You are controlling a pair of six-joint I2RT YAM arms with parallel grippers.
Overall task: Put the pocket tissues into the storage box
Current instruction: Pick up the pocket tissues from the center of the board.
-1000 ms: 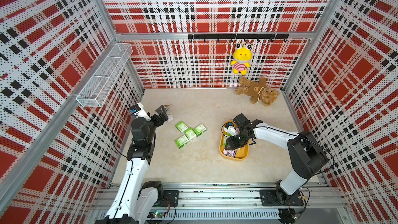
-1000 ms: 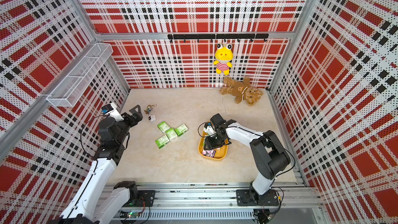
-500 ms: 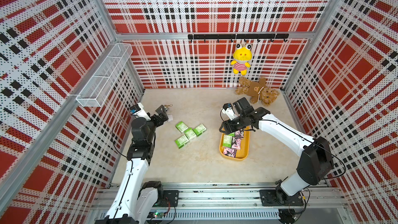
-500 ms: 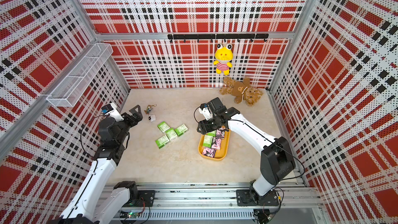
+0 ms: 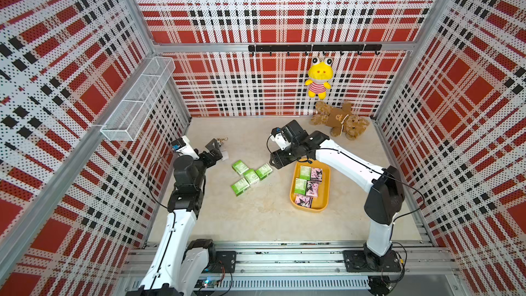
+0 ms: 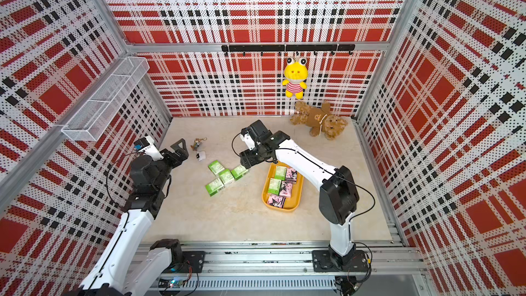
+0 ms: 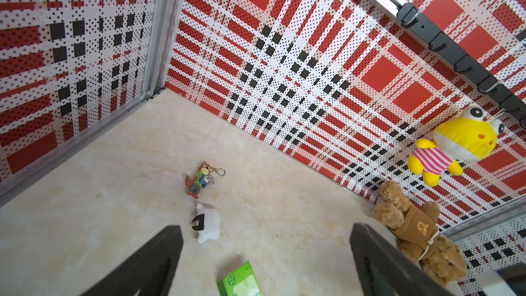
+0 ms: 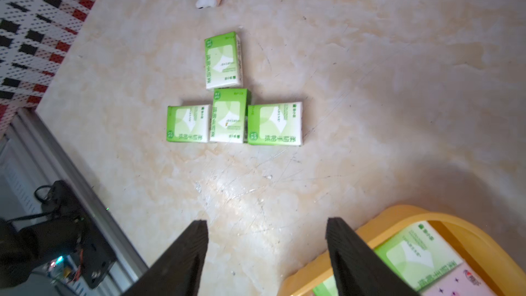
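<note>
While five packets [image 5: 310, 188], two green and three pink, lie in the yellow box [image 5: 325, 186], four green packets [image 5: 250, 177] wait on the table [image 5: 256, 217] near it. The right gripper [image 8: 264, 220] hangs open and empty between them; the left gripper [image 7: 266, 226] is open too, empty.

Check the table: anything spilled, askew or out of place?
Nothing spilled or damaged. The brown teddy bear lies toppled on the table; a fox keychain and small white plush lie loose there too. Four green packets lie outside the storage box.
</note>
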